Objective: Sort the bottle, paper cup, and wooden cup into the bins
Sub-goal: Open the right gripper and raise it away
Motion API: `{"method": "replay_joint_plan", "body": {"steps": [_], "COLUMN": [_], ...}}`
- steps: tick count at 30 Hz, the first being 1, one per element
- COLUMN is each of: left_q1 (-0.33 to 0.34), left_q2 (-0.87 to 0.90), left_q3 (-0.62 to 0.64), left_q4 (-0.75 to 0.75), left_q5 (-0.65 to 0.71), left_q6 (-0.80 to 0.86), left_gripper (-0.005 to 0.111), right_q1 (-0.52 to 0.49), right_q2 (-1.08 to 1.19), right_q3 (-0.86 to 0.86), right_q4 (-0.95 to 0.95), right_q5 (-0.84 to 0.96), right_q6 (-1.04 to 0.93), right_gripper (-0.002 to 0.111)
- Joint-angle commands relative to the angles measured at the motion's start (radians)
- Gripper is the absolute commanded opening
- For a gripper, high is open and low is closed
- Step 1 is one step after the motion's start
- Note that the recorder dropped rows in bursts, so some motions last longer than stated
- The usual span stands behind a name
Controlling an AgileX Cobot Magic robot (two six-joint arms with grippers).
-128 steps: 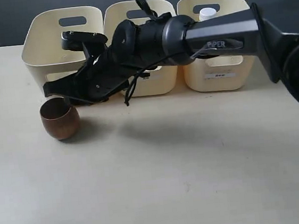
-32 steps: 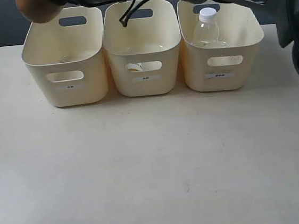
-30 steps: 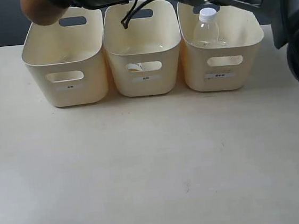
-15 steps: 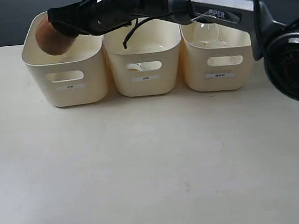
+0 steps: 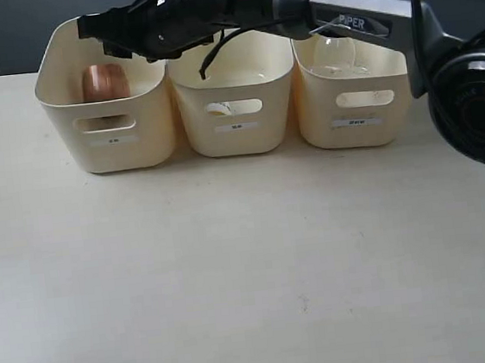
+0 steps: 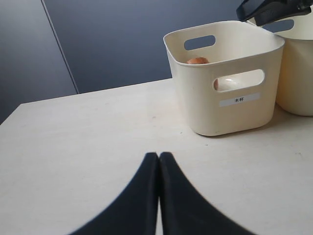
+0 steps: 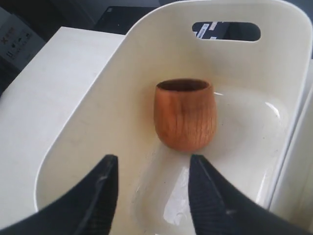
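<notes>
— Three bins (image 5: 109,152), three things; where did each one sit at that moment?

— By my reading, the wooden cup (image 7: 185,113) lay on its side on the floor of the left bin; my right gripper (image 7: 151,188) hung just over that bin's rim, its fingers spread apart with nothing between them; the cup lay clear of both fingers.

— And the others?

— Something white showed through the slot of the middle bin (image 5: 233,104), which I took for the paper cup (image 5: 218,109); the bottle (image 5: 338,54) was only partly visible in the right bin, behind my arm.

— Your left gripper (image 6: 158,161)?

— Its fingers were pressed together, holding nothing, low over the table (image 5: 252,276), near the left bin.

— So which step was in hand?

— The release of the last item, I judged; the next move called for lifting my right arm straight up, clear of the rim, without knocking the bin.
</notes>
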Motion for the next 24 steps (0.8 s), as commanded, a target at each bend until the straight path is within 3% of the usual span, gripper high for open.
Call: {"method": "replay_joint_plan", "body": {"steps": [1,11,24], "left_q1": [-0.005,-0.005,-0.005], "left_q2": [-0.005,-0.005,-0.005], "left_q3": [0.001,0.001,0.001], "left_q4": [-0.001,-0.001,-0.001], "left_q5": [0.001,0.001,0.001], "left_q6": [-0.002,-0.002,-0.002], "left_gripper": [0.000,0.000,0.000], "right_q1": [-0.003,-0.003,-0.003], "right_q2": [-0.010,-0.106,-0.293], "right_q3": [-0.008,-0.008,-0.008], "right_q4": [-0.001,-0.001,-0.235], "right_q5": [0.047,0.225,0.581], "right_q6": [-0.003,-0.003,0.046], "right_gripper": [0.032,0.000,-0.001]}}
